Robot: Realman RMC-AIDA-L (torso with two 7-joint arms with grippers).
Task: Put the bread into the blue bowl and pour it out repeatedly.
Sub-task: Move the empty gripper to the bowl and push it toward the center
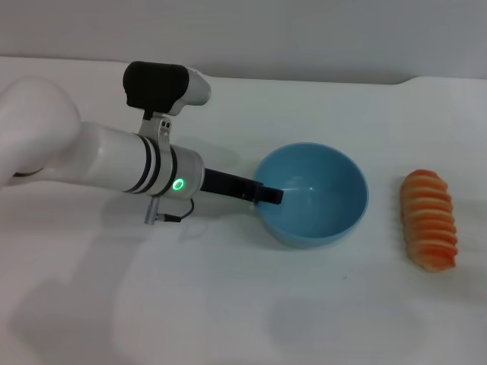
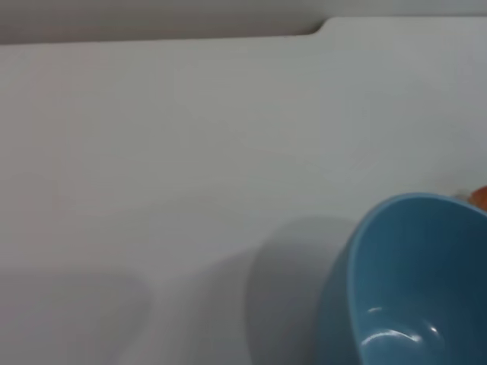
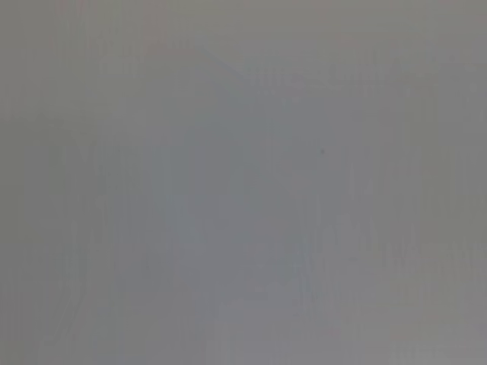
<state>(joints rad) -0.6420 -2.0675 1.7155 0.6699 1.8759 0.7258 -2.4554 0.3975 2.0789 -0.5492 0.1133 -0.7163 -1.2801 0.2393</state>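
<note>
**Bowl gripped and empty, loaf out on the table**

The round, deep, light blue plastic bowl (image 1: 312,194) sits near the middle of the white table (image 1: 228,304), leaning a little so its opening faces partly toward the camera. Its inside is bare: only a glint of light shows on the smooth wall. The left gripper (image 1: 268,195), at the end of a white arm reaching in from the left, has its dark fingers closed over the bowl's left rim, one finger inside the wall as far as the head view shows. The left wrist view shows the bowl's rim and hollow close up, with a sliver of orange just past its far edge.

The elongated, ridged orange-and-tan toy bread (image 1: 431,220) lies on the table to the right of the bowl, apart from it and touching nothing else.

The right gripper is not seen anywhere; its wrist camera shows only blank grey surface.

Judging from this layout, the bread is currently out of the bowl, so a pour looks finished or a fresh loading is due: the loaf has to go in again before the next tip.
</note>
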